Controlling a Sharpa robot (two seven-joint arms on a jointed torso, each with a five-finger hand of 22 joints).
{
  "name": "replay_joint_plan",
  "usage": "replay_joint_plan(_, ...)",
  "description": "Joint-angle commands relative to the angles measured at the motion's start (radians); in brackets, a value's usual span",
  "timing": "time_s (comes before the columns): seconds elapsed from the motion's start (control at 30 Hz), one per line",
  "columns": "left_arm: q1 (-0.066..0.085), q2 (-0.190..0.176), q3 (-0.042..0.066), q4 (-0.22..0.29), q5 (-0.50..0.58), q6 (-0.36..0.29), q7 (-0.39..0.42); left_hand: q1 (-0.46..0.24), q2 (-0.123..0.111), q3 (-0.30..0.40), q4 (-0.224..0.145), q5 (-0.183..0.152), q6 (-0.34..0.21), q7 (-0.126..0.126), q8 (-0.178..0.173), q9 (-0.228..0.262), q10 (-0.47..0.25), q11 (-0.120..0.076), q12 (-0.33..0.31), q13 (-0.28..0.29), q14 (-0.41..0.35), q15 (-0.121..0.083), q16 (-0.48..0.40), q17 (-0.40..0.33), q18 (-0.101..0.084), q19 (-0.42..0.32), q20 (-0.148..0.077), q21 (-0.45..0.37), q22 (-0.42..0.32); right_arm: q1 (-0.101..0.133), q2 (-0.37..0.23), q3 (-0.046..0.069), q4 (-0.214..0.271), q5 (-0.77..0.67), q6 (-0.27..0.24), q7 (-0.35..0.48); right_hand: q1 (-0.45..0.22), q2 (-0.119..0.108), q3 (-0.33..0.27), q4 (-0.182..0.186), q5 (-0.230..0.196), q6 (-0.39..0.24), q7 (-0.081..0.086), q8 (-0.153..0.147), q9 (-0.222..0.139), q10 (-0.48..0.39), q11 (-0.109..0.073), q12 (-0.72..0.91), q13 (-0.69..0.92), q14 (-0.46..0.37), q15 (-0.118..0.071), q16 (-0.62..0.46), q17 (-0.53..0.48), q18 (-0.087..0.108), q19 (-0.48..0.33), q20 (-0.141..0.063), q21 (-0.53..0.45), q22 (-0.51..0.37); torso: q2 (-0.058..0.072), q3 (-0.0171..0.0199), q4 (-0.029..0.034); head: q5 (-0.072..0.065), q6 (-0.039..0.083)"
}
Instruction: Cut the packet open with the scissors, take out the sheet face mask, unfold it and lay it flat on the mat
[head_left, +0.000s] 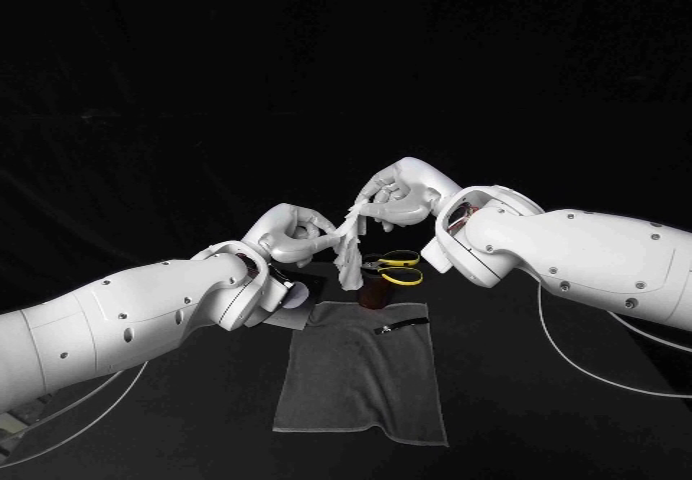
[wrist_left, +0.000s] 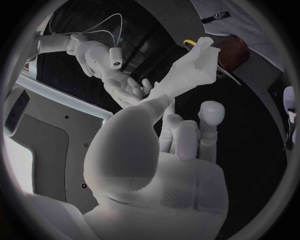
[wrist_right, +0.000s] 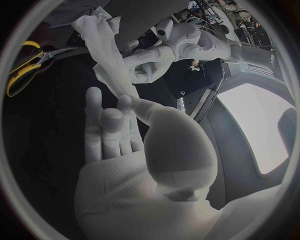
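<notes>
The sheet face mask (head_left: 351, 250) is up in the air between my two hands, above the far end of the mat (head_left: 361, 385) and touching neither the mat nor the surface. It is a white, crumpled band, bunched and twisted rather than spread out, and one loose end hangs down toward a cup.

My left hand (head_left: 296, 235) pinches one end of the mask between thumb and a fingertip. In the left wrist view my other fingers stand straight and apart beside the pinch. My right hand (head_left: 392, 195) pinches the other end in the same way, a little higher and farther from me, with its other fingers stretched out and off the mask. The two hands are near each other and do not touch.

The cup is a dark reddish-brown shape at the far edge of the mat, just below the hanging end of the mask. I cannot tell whether anything is inside it. The scissors (head_left: 392, 268), with yellow handles, rest across the top of the cup, and neither hand touches them. A small dark strip (head_left: 404, 324) lies on the grey mat near its far right corner. The rest of the mat lies flat toward me.
</notes>
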Motion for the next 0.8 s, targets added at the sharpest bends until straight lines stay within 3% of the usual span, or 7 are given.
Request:
replay_joint_plan(0.03, 0.001, -0.015, 0.01, 0.013, 0.015, -0.014, 0.049, 0.016, 0.005, 0.011, -0.005, 0.003, 0.004, 0.005, 0.008, 0.03, 0.011, 0.0, -0.006, 0.004, 0.001, -0.001, -0.003, -0.002, -0.011, 0.001, 0.0, 0.001, -0.002, 0.001, -0.002, 0.0, -0.015, 0.004, 0.016, -0.003, -0.004, 0.006, 0.003, 0.0, 0.004, 0.006, 0.002, 0.022, 0.071, 0.0, -0.005, 0.0, 0.0, 0.006, -0.003, 0.0, -0.002, 0.02, 0.005, -0.002, 0.004, 0.002, -0.001, 0.0009, 0.0001, -0.002, 0.002)
replay_joint_plan(0.17, 0.011, -0.04, 0.026, 0.034, 0.0, 0.008, 0.049, 0.017, 0.004, 0.013, -0.006, 0.003, 0.004, 0.005, 0.009, 0.032, 0.015, 0.0, -0.006, 0.008, 0.001, -0.001, -0.004, -0.002, -0.011, 0.002, 0.0, 0.002, -0.002, 0.0, -0.002, -0.002, -0.032, 0.011, 0.029, 0.0, -0.005, 0.004, 0.003, -0.001, 0.004, 0.005, 0.002, 0.021, 0.071, 0.0, -0.005, 0.0, 0.0, 0.005, -0.003, -0.001, -0.003, 0.02, 0.005, -0.002, 0.004, 0.002, -0.002, 0.0011, 0.0002, -0.002, 0.006)
replay_joint_plan(0.3, 0.037, -0.057, 0.033, 0.052, -0.029, 0.04, 0.034, 0.017, 0.003, 0.015, -0.007, 0.003, 0.005, 0.005, 0.009, 0.033, 0.015, 0.0, -0.006, 0.008, 0.001, -0.001, -0.004, -0.002, -0.011, 0.002, 0.0, 0.002, -0.002, -0.001, -0.001, -0.004, -0.041, 0.014, 0.037, 0.0, -0.005, 0.004, 0.003, -0.001, 0.004, 0.005, 0.002, 0.021, 0.071, 0.0, -0.005, -0.001, 0.0, 0.004, -0.003, -0.003, -0.005, 0.02, 0.005, -0.002, 0.004, 0.002, -0.002, 0.0011, -0.0006, -0.002, 0.008)
replay_joint_plan(0.57, 0.099, -0.072, 0.037, 0.076, -0.102, 0.09, -0.027, 0.022, -0.001, 0.029, -0.013, 0.004, 0.004, 0.007, 0.012, 0.038, 0.011, 0.001, -0.011, 0.003, 0.0, -0.001, -0.006, -0.005, -0.01, -0.003, -0.001, -0.003, -0.005, -0.003, 0.011, -0.015, -0.063, 0.015, 0.078, -0.02, -0.01, 0.001, 0.002, 0.0, 0.004, 0.002, 0.002, 0.02, 0.07, -0.002, -0.004, -0.004, -0.002, -0.001, -0.002, -0.009, -0.013, 0.019, 0.003, -0.002, 0.003, 0.002, 0.0, 0.0008, -0.0005, 0.001, 0.012)
replay_joint_plan(0.7, 0.119, -0.07, 0.037, 0.077, -0.118, 0.105, -0.045, 0.022, -0.005, 0.038, -0.016, 0.004, 0.003, 0.009, 0.013, 0.041, 0.008, 0.002, -0.013, 0.002, -0.001, 0.0, -0.007, -0.006, -0.009, -0.004, -0.001, -0.005, -0.005, -0.005, 0.019, -0.022, -0.073, 0.015, 0.088, -0.024, -0.011, 0.001, 0.003, 0.0, 0.004, 0.0, 0.003, 0.019, 0.07, -0.004, -0.004, -0.006, -0.003, -0.004, -0.001, -0.013, -0.018, 0.019, 0.002, -0.001, 0.003, 0.002, 0.001, -0.0004, -0.0011, -0.002, 0.008)
replay_joint_plan(0.8, 0.136, -0.069, 0.037, 0.077, -0.14, 0.122, -0.064, 0.022, -0.009, 0.043, -0.017, 0.004, 0.003, 0.01, 0.013, 0.042, 0.002, 0.003, -0.016, -0.006, -0.002, 0.0, -0.007, -0.008, -0.009, -0.006, -0.001, -0.007, -0.007, -0.01, 0.026, -0.028, -0.081, 0.02, 0.089, -0.024, -0.012, -0.001, 0.003, -0.001, 0.004, -0.01, 0.004, 0.013, 0.069, -0.004, -0.003, -0.007, -0.003, -0.003, -0.001, -0.011, -0.014, 0.019, 0.0, -0.001, 0.002, 0.002, 0.001, 0.0008, -0.0003, 0.0, 0.008)
